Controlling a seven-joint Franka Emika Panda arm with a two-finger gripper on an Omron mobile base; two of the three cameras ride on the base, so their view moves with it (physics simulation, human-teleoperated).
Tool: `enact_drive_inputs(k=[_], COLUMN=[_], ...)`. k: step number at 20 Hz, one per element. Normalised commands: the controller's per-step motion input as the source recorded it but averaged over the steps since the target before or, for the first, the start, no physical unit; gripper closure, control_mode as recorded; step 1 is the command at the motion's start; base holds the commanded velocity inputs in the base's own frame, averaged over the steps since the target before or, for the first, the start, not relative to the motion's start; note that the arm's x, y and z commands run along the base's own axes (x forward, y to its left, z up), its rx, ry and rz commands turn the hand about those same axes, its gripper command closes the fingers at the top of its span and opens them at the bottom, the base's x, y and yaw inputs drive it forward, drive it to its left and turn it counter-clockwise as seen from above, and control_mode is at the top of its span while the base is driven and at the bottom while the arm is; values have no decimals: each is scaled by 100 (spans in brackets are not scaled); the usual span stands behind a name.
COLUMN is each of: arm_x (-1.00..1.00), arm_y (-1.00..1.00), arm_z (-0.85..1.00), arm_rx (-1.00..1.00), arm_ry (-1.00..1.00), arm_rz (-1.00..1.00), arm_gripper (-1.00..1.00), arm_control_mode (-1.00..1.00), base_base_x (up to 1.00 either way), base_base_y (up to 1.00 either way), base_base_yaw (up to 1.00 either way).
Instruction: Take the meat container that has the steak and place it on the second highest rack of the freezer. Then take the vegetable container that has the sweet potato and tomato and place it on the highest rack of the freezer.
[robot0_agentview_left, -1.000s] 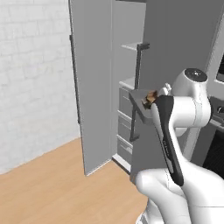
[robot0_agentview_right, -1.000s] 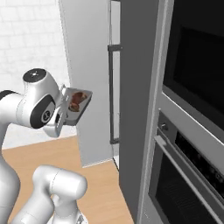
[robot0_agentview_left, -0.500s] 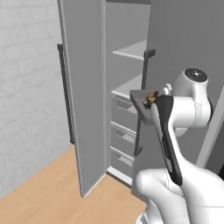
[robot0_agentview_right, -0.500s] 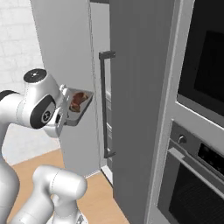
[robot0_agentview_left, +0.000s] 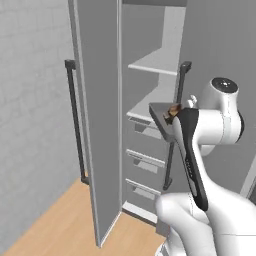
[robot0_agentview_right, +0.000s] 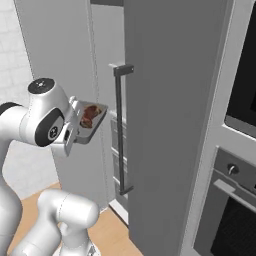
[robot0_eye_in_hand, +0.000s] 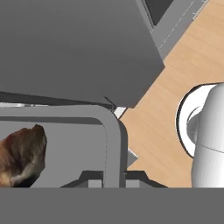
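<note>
One steak (robot0_agentview_right: 89, 115) in one tray (robot0_agentview_right: 93, 131), fingers (robot0_eye_in_hand: 90, 179) gripping rim.

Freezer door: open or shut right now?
Open. The freezer door is swung out in the left base view, baring inner shelves and drawers. The claw holds the tray with the steak outside.
</note>
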Motion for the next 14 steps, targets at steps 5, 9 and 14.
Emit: enact_drive_inputs(k=[5,9,14], arm_x=[0,0,0], arm_y=[0,0,0], arm_z=[0,0,0], arm_rx=[0,0,0], arm_ry=[0,0,0], arm_rz=[0,0,0], arm_gripper=[100,100,100], arm_control_mode=[100,100,100], base_base_x=[29,18,31], base_base_y=[58,39,40], base_base_yaw=[-31,-27,-33])
